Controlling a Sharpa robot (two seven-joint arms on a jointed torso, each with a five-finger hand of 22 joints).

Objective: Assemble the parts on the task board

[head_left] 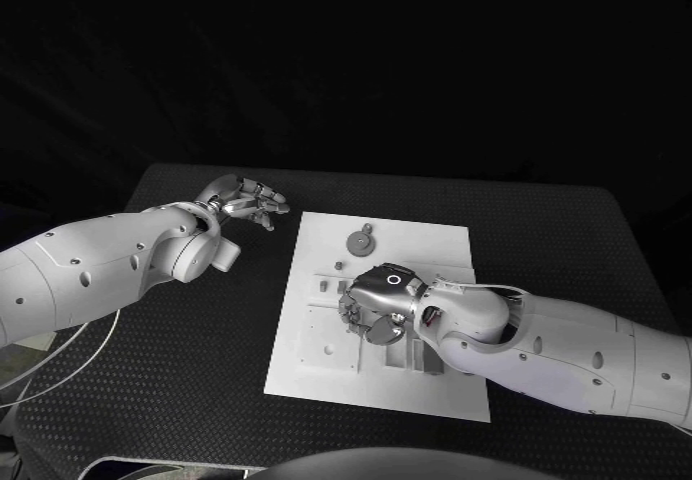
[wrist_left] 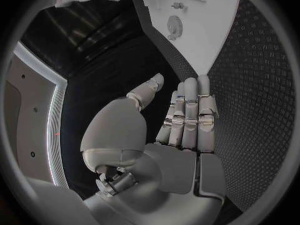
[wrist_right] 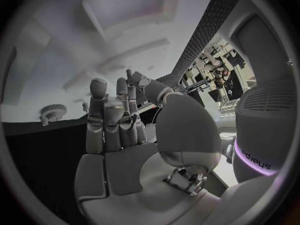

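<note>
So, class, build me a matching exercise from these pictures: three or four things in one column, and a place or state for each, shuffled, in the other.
Things
1. left hand
2. right hand
3. task board
4. round grey part

Places or states
A. lies flat in the middle of the black table
B. over the middle of the board
C. lies on the board's far end
D. off the board, above the bare table, holding nothing

Pairs: 1-D, 2-B, 3-A, 4-C
</note>
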